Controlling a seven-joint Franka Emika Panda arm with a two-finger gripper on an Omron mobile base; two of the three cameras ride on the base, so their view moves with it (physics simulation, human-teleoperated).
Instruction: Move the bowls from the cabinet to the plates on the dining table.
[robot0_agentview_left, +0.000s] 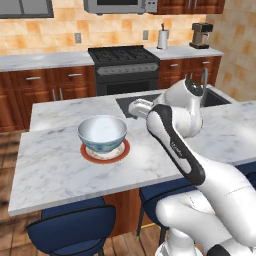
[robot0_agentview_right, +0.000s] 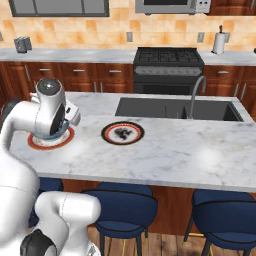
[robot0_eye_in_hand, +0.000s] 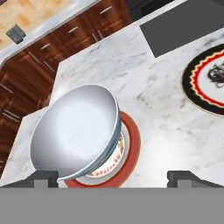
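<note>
glossy grey-white deep round bowl sits on red-rimmed flat plate | veined marble dining table | gripper spread wide, released, just right of bowl

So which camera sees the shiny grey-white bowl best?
The left base view: the glossy grey-white bowl sits in full view on its red-rimmed plate. The hand view shows it close but cut off at the bottom. In the right base view the arm hides most of it.
</note>
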